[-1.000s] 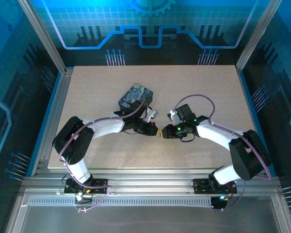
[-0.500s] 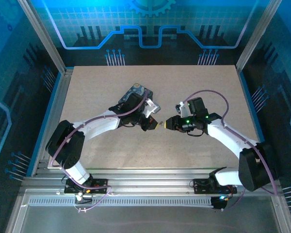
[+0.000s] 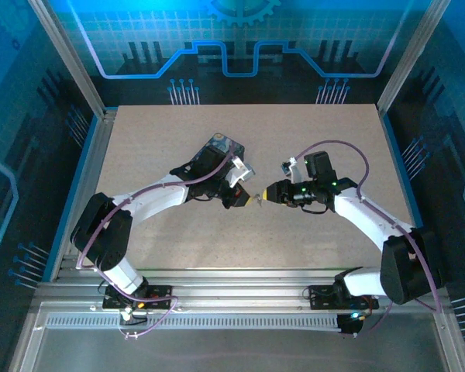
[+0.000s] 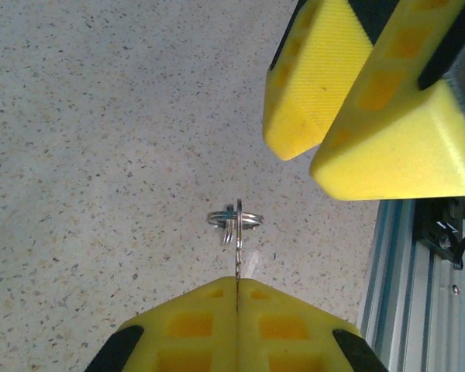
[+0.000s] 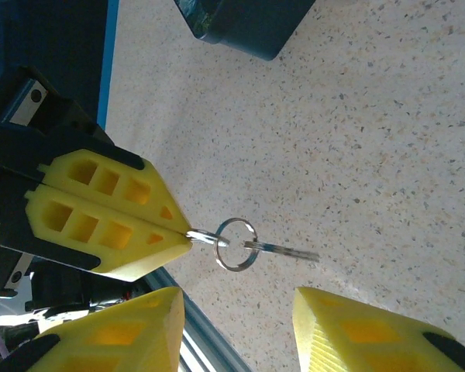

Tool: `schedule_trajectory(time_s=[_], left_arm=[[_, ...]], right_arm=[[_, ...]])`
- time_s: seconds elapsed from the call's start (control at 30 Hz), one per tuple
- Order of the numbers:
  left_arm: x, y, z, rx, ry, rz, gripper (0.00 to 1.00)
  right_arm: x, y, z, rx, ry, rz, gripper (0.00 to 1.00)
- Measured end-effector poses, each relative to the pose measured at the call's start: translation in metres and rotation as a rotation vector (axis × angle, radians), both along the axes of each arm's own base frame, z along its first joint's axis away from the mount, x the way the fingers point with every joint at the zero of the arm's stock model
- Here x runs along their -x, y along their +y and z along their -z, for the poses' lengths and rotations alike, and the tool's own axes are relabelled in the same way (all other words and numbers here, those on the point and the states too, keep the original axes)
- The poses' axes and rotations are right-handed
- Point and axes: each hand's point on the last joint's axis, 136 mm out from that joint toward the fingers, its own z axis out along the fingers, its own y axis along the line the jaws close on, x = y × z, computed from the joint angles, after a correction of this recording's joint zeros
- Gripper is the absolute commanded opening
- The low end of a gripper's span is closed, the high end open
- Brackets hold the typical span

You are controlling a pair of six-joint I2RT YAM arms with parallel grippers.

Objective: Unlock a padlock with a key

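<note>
Clerk: Arms first. Entry for left arm?

Checker: Elbow folded back over the near left corner of the table (image 3: pixel 325 132). Forearm stretched right and away, wrist lying just in front of the box (image 3: pixel 217 144). At its end, the left claw (image 3: pixel 246 199) points right.

Clerk: Its fingers?

Checker: Pressed together, clamped on the key (image 4: pixel 238 249). The key sticks out from the tips edge-on with a ring (image 5: pixel 236 244) threaded on it. Both are held above the table near its middle.

Clerk: Next, right arm?

Checker: Elbow out by the near right corner, forearm running left and away. The wrist is bent so the right claw (image 3: pixel 263 195) points left, straight at the other.

Clerk: Fingers?

Checker: Spread apart, nothing between them. In the right wrist view the ring hangs just beyond the gap. In the left wrist view the yellow pads (image 4: pixel 310 85) sit up and to the right of the key, not touching it.

Clerk: Spacing of the two claws?

Checker: Tips near, almost meeting in the top view.

Clerk: Box?

Checker: Dark blue, on the table behind the left claw, partly hidden by that wrist.
</note>
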Motion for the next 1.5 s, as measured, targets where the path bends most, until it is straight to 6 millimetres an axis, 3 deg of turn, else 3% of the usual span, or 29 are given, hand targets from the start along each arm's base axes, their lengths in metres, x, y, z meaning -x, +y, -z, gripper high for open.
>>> schedule_trajectory(time_s=[0.37, 0.47, 0.63, 0.83, 1.03, 1.2, 1.5], left_arm=[[0.011, -0.005, -0.008, 0.048, 0.042, 0.051, 0.00], [0.009, -0.005, -0.009, 0.048, 0.033, 0.047, 0.00], [-0.003, 0.002, -0.001, 0.016, -0.080, 0.006, 0.00], [-0.023, 0.010, 0.000, -0.062, -0.291, -0.017, 0.00], [-0.030, 0.006, -0.009, -0.117, -0.463, 0.017, 0.00], [-0.033, 0.009, -0.006, -0.168, -0.523, 0.033, 0.00], [-0.033, 0.012, -0.004, -0.184, -0.540, 0.043, 0.00]], right_arm=[[-0.001, 0.006, -0.002, -0.022, -0.059, -0.068, 0.38], [-0.003, 0.007, 0.001, -0.027, -0.033, -0.053, 0.49], [-0.008, 0.007, 0.001, -0.048, 0.041, 0.023, 0.50], [-0.019, 0.006, 0.001, -0.092, 0.177, 0.175, 0.39], [-0.026, 0.012, 0.018, -0.144, 0.360, 0.297, 0.36], [-0.028, 0.011, 0.025, -0.164, 0.432, 0.382, 0.35], [-0.034, 0.009, 0.015, -0.186, 0.417, 0.426, 0.33]])
